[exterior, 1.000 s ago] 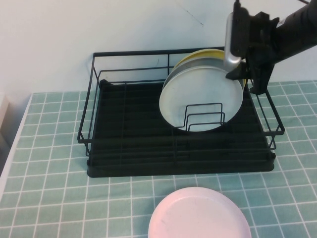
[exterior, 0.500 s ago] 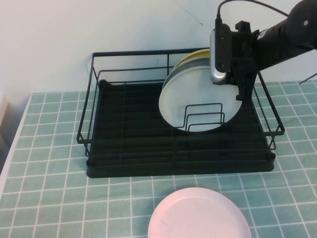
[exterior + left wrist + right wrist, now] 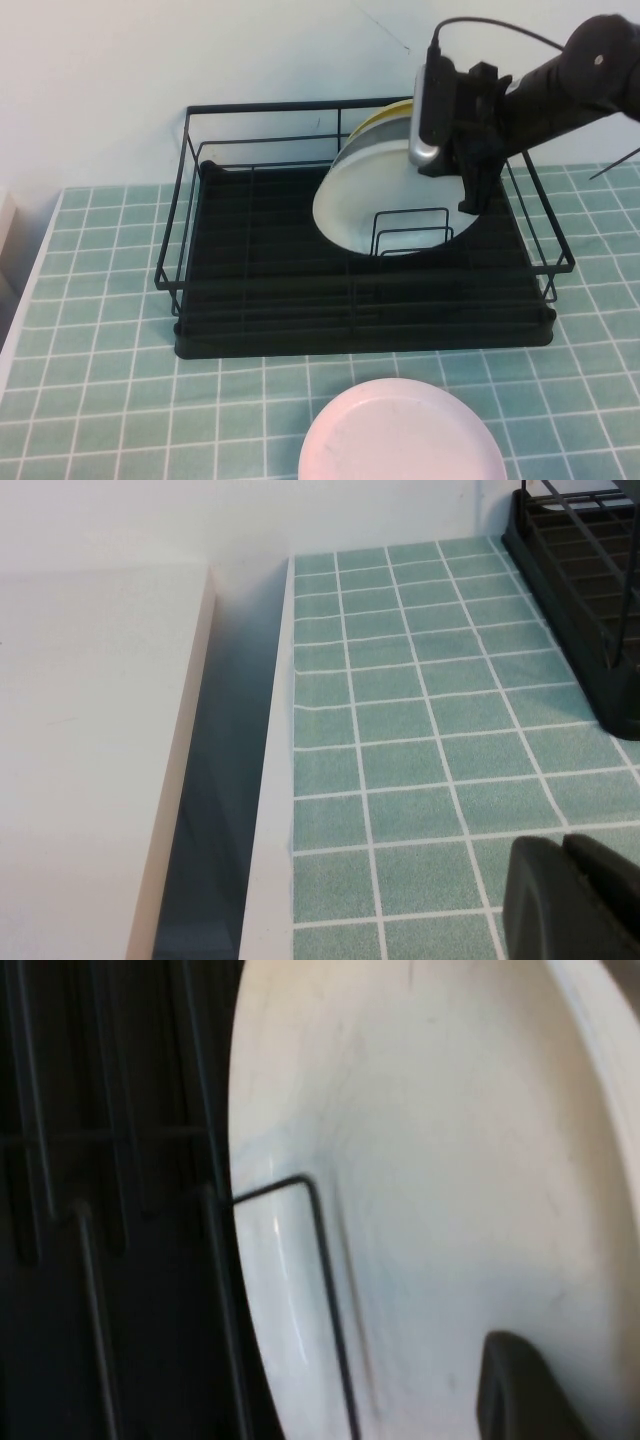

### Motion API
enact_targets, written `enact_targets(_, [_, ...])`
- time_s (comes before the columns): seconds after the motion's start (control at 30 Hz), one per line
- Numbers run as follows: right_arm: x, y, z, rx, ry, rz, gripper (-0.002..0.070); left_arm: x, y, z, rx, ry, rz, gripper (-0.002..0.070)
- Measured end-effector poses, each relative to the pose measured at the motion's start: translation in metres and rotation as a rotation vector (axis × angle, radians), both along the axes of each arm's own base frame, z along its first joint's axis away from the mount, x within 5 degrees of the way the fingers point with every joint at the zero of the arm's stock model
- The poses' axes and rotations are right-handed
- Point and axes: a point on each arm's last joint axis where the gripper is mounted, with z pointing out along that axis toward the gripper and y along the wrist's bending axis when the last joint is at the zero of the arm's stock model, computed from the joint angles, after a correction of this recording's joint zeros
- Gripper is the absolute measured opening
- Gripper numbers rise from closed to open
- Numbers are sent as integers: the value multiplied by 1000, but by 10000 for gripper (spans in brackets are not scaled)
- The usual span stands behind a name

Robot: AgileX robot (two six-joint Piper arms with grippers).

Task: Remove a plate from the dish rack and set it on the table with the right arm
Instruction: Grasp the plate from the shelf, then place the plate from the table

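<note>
The cream-white plate (image 3: 380,200) stands on edge in the right half of the black dish rack (image 3: 270,108), leaning against upright wire dividers (image 3: 410,230). My right gripper (image 3: 470,195) reaches down from the upper right over the plate's right rim and is shut on it. In the right wrist view one dark finger (image 3: 525,1390) lies against the plate's face (image 3: 430,1160); the other finger is hidden behind it. My left gripper (image 3: 575,900) is shut and empty, held well above table height, facing the tiled table (image 3: 420,710) left of the rack (image 3: 590,610).
A grey plate (image 3: 362,140) and a yellow plate (image 3: 383,116) stand behind the white one. A pale pink plate (image 3: 400,435) lies on the table (image 3: 100,380) in front of the rack. A white ledge (image 3: 90,730) borders the table's left edge.
My right gripper has come down and to the left along the plate's right rim. The white plate has shifted a little left and up with it.
</note>
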Motion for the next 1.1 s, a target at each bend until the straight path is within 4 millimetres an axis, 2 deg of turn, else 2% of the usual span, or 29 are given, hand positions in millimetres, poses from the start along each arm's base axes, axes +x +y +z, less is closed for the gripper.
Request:
enact_targets(0.1, [-9,-2,24,56,-7,-49,127,0,0,0,0,0,0,-3])
enact_targets(0.23, [-31,-9,78,159,-59,-117,126,0,0,0,0,0,0,-3])
enact_targets(0.37, [-63,-18,126,266,-58,-178,125,0,0,0,1,0,0,-3])
enact_targets(0.47, [-87,-25,149,331,9,-227,125,0,0,0,1,0,0,-3])
enact_targets(0.57, [-106,-33,161,384,107,-269,125,0,0,0,1,0,0,-3])
enact_targets(0.63, [-114,-39,162,429,193,-297,125,0,0,0,2,0,0,-3])
enact_targets(0.73, [-124,-52,153,513,370,-322,125,0,0,0,2,0,0,-3])
enact_targets(0.93, [-152,-78,111,656,688,-345,125,0,0,0,3,0,0,-3])
enact_targets(1.1, [-191,-84,70,667,823,-377,125,0,0,0,3,0,0,-3])
